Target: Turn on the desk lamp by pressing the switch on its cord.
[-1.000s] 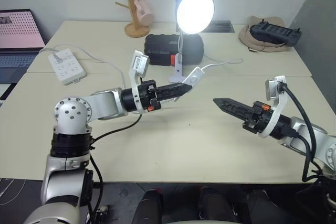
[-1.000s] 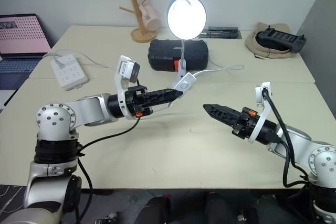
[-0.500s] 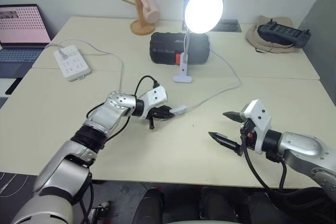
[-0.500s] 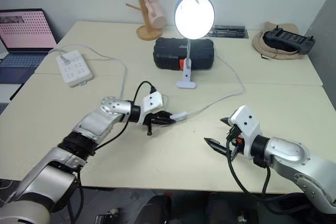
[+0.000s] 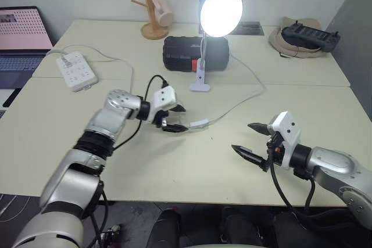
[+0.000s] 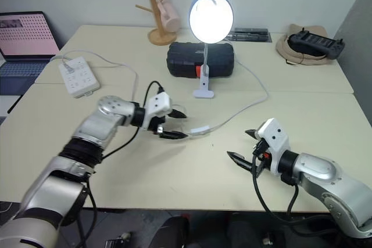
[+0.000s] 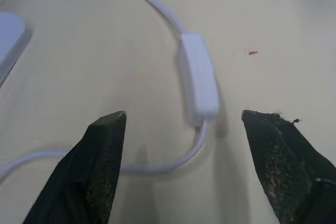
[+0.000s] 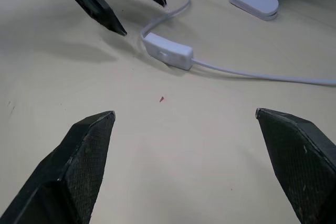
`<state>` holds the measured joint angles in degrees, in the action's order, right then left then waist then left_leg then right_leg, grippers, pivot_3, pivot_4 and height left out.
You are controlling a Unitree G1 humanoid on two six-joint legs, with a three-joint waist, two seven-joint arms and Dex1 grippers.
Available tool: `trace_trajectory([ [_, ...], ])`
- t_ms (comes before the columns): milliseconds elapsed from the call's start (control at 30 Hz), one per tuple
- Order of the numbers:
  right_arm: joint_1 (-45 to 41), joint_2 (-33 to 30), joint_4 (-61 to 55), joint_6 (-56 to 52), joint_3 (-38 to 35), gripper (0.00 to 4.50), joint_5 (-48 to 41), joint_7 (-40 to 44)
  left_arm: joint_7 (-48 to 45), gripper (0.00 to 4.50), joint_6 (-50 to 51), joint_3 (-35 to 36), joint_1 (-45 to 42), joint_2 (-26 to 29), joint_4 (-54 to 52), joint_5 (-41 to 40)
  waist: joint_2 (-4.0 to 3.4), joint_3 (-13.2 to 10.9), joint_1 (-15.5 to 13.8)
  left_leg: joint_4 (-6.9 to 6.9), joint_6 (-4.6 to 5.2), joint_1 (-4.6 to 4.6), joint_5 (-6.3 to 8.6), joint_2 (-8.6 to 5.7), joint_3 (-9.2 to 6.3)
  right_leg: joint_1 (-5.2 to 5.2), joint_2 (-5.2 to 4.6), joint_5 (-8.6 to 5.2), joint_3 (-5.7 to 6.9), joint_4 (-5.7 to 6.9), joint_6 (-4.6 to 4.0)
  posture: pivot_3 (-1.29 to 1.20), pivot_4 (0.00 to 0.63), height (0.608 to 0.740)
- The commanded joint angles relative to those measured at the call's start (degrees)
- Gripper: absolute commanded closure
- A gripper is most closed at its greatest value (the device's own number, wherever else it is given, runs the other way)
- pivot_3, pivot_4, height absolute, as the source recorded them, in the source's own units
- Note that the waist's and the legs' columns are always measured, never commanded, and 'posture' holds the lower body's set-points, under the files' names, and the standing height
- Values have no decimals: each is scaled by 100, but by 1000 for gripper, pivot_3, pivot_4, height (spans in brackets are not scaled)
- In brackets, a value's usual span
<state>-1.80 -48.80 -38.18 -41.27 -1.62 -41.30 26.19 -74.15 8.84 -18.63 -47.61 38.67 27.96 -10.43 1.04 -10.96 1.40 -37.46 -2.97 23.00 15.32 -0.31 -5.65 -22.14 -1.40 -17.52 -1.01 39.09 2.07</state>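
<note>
The smooth cream table (image 5: 70, 143) carries the desk lamp (image 5: 220, 11) at its far middle, blue dome shade lit, thin white stem rising from a clip-like white base before a black ribbed case (image 5: 185, 54) that it partly hides. The thin white cord (image 5: 250, 88) loops rightward and back to the switch (image 5: 199, 124), a small oblong white block lying flat near the centre. The left gripper (image 5: 176, 118) reaches in from the left, jaws wide, apart from the switch. The right gripper (image 5: 251, 140), low at the near right, points left with jaws wide and empty.
</note>
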Motion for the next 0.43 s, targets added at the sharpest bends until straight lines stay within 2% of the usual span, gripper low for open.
trace_trajectory([
  [33,-80,-283,126,-10,-539,0,-119,544,-10,7,351,611,-37,376,-366,-175,0,0,10,-1,0,0,0,0,-2,1,0,0,2,0,0,0,150,740],
  [233,-266,-730,594,-65,-975,0,-153,1318,-74,7,628,1228,249,1122,-689,-223,0,0,27,-7,1,-3,1,2,-4,6,1,0,4,3,0,0,150,740],
  [433,-524,-678,1100,40,-904,0,130,1572,38,7,874,1446,511,1201,-842,-224,-1,0,19,-15,1,-4,1,3,-5,9,0,1,5,6,1,0,150,740],
])
